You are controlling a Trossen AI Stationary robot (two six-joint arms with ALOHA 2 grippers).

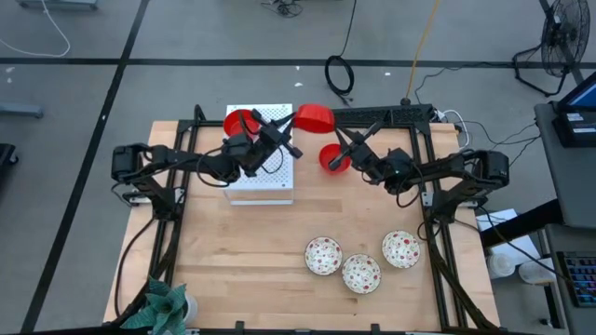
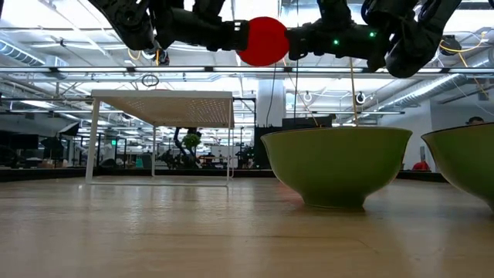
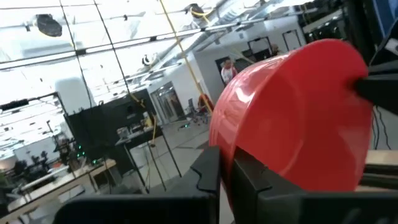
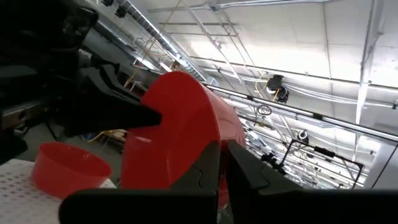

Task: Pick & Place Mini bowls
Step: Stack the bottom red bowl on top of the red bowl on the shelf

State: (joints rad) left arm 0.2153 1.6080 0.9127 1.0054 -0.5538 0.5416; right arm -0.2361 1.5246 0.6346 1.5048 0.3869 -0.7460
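My left gripper (image 1: 291, 130) is shut on a glossy red mini bowl (image 1: 314, 117) above the table's far edge. My right gripper (image 1: 343, 147) is shut on the same bowl (image 1: 331, 157). In the low view red (image 2: 262, 40) shows high between both grippers. A second red bowl (image 1: 240, 121) stands on the white perforated board (image 1: 265, 181). Three white, red-speckled bowls (image 1: 323, 256) (image 1: 361, 273) (image 1: 400, 248) rest on their bases near the table's near right. My left gripper pinches the red bowl's rim (image 3: 231, 140) between its two fingers, one on the inside wall and one outside. The bowl is lifted clear and tipped on its side. My right gripper pinches that red bowl's rim (image 4: 214, 134) the same way, coming from the table's right. That bowl is lifted clear and tilted. The left arm's dark fingertip (image 4: 146, 115) shows against it.
The white board stands on thin legs (image 2: 94, 139) at the table's far left. A small potted plant (image 1: 168, 307) sits at the near left corner. Black frame rails (image 1: 391, 113) run along the far edge. Bare wood lies between the board and the patterned bowls.
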